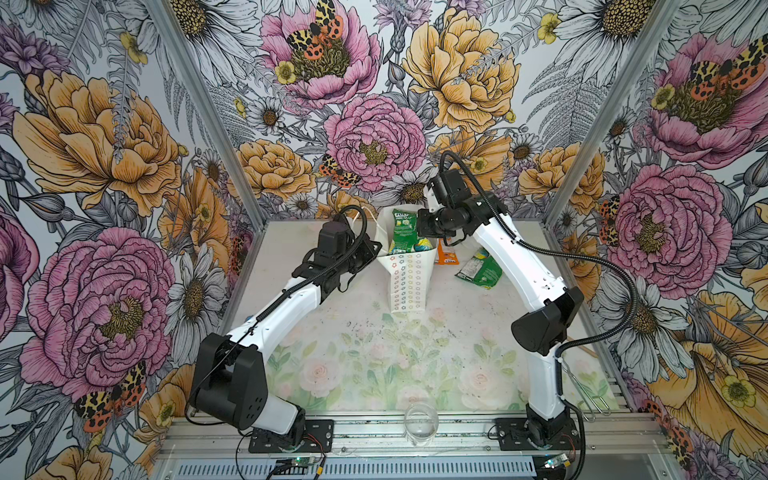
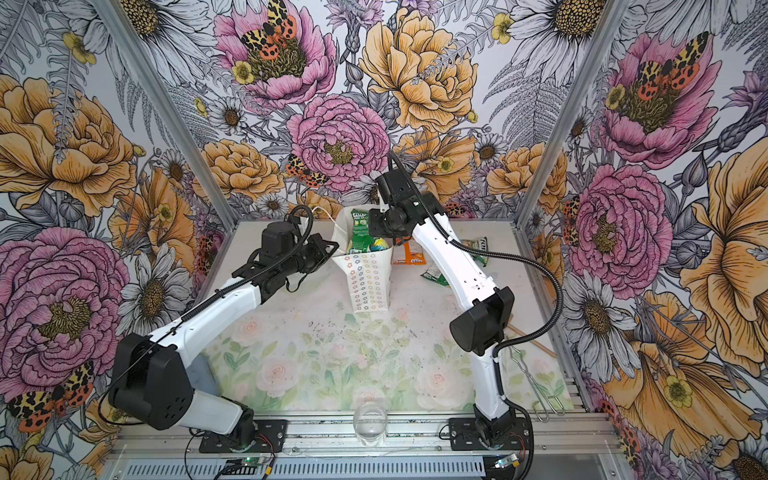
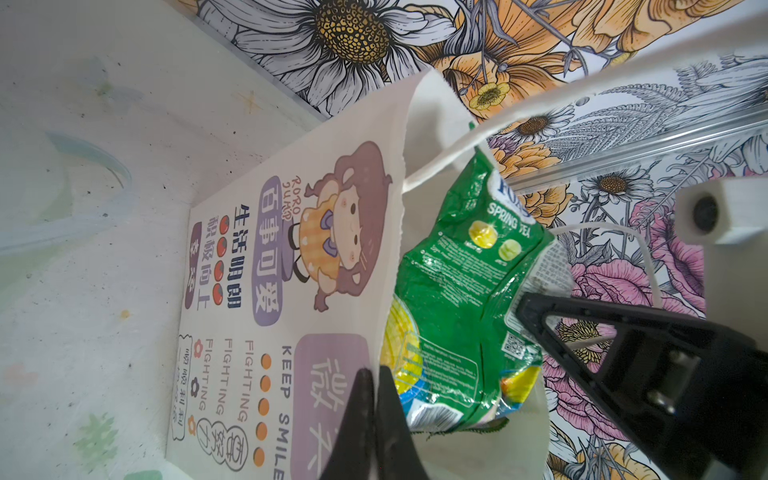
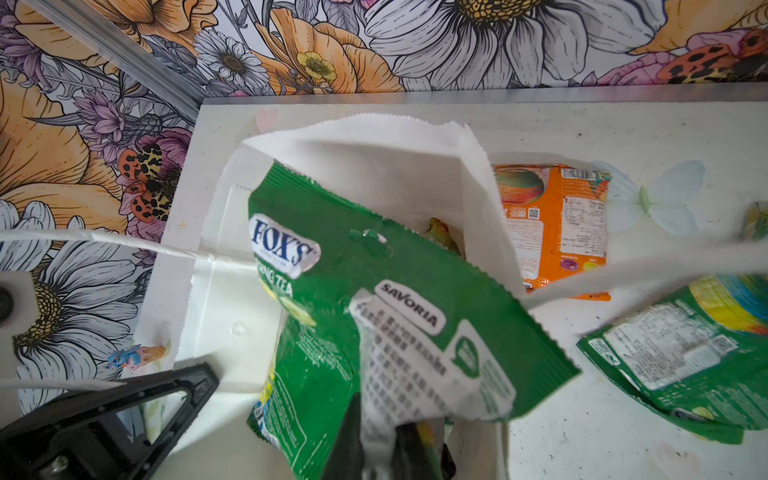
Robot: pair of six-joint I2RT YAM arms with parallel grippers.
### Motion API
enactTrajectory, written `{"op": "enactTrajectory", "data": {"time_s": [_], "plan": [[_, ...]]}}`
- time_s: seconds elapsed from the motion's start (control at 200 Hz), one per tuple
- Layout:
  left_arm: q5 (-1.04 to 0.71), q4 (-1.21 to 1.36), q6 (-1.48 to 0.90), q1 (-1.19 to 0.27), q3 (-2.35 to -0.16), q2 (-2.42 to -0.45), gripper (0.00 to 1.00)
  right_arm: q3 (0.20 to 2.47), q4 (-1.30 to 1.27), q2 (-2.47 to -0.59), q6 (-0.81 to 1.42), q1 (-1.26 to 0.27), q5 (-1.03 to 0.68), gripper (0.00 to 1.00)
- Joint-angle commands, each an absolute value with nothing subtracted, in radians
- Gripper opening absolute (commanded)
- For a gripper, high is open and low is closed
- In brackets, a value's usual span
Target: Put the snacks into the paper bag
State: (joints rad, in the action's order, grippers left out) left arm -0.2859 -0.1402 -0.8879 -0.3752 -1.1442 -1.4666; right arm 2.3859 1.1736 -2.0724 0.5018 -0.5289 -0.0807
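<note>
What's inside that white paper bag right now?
A green packet marked FOX'S stands in the paper bag, poking above its rim, with a yellow-and-blue packet beside it. Anything deeper is hidden by them and the bag's walls.

We saw a clear glass (image 1: pixel 421 423) standing at the middle of the table's front edge. Near the front right corner lay thin wire tongs (image 2: pixel 534 384), and just behind them, by the right edge, a slim wooden stick (image 2: pixel 534 342) lay at a slant. The table (image 1: pixel 374 374) wore a faded print of pale roses, speckled with dark specks. Bold flowered wallpaper (image 1: pixel 104 145) rose on three sides.
</note>
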Motion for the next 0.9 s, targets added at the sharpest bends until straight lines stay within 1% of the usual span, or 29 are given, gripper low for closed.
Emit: {"op": "enactTrajectory", "data": {"time_s": [0.0, 0.055, 0.255, 0.4, 0.896], "plan": [[-0.304, -0.097, -0.888, -0.372, -1.147, -1.472, 0.00, 2.428, 1.167, -2.091, 0.482, -0.536, -0.104, 0.02], [-0.307, -0.096, -0.888, -0.373, -1.147, -1.474, 0.00, 2.435, 1.167, -2.087, 0.479, -0.541, -0.104, 0.00], [-0.306, -0.094, -0.888, -0.373, -1.147, -1.475, 0.00, 2.451, 1.167, -2.067, 0.472, -0.555, -0.113, 0.00], [-0.307, -0.093, -0.888, -0.373, -1.146, -1.476, 0.00, 2.460, 1.166, -2.068, 0.472, -0.559, -0.162, 0.00], [-0.307, -0.092, -0.888, -0.373, -1.143, -1.469, 0.00, 2.468, 1.165, -2.092, 0.479, -0.570, -0.171, 0.00]]}}
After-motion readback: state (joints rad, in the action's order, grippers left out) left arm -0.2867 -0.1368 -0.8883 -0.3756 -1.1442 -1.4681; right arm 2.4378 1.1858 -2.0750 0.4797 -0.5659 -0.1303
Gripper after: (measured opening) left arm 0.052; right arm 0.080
